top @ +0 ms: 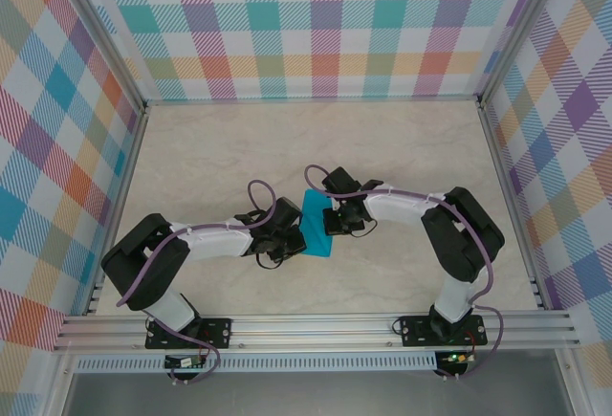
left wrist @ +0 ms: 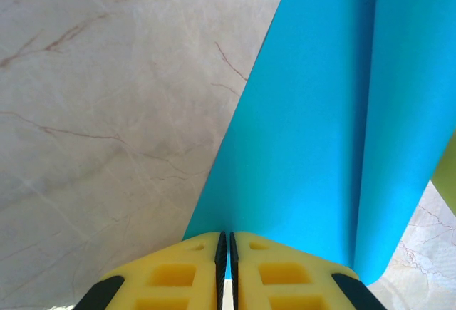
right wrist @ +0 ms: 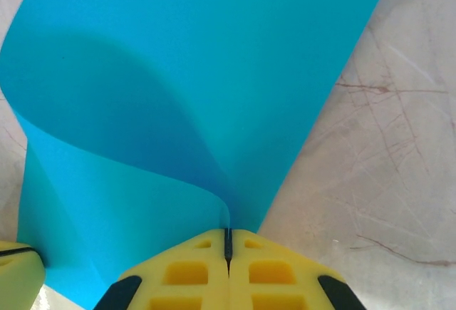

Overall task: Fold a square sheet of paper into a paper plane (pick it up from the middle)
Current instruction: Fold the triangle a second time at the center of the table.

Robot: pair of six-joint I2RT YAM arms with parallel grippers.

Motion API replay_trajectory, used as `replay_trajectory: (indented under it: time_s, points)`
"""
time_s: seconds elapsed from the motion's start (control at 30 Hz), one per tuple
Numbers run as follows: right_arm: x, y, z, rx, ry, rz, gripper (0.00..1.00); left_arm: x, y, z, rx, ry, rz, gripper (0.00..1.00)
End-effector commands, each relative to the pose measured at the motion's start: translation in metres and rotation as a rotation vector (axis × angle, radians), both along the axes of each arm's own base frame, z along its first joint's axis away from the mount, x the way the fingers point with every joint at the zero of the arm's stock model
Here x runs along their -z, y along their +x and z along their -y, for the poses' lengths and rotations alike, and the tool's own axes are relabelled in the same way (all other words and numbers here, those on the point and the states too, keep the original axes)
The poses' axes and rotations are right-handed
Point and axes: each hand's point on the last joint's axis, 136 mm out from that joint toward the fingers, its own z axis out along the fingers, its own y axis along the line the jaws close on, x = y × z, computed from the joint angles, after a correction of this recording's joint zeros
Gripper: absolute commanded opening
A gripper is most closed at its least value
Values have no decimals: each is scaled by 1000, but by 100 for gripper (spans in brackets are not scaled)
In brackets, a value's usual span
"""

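I have left claw (left wrist: 226, 254) and right claw (right wrist: 228, 244) pinching opposite edges of the square sheet of paper (top: 316, 226); bowed, I judge, for creasing.

The square sheet of paper (top: 316, 225), teal-blue, bows smoothly near the table's (top: 191, 148) middle.

The pale, brown-veined marble table (top: 402, 139) is sitting between checked walls (top: 316, 24), an aluminium rail (top: 316, 325) running along its near edge. The teal square sheet of paper (top: 316, 225) is curling up over its middle; contact unclear.
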Motion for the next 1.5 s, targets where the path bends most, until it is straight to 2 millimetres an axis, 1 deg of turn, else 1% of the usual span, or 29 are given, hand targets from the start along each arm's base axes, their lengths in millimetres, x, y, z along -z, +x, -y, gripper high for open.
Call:
replay_trajectory:
  time_s: [0.0, 0.43, 0.6, 0.87, 1.0, 1.13, 1.47]
  points:
    - [-1, 6, 1, -18, -20, 10, 4, 14, -12, -5, 23, 60, -35, 13]
    - [-4, 8, -2, -21, -11, 16, 5, 16, -13, -5, 29, 61, -41, 13]
    - [-1, 8, 0, -15, -24, 13, 5, 17, -12, -5, 28, 60, -42, 13]
    - [-3, 10, 2, -11, -34, 23, 5, 18, -13, -5, 28, 62, -46, 13]
    - [-9, 9, 4, -13, -33, 34, 5, 17, -13, -6, 27, 64, -43, 13]
    - [-16, 10, 1, -29, -18, 44, 5, 17, -14, -8, 26, 69, -41, 13]
    - [-8, 10, -1, -40, -30, 26, 5, 17, -14, -8, 27, 68, -42, 14]
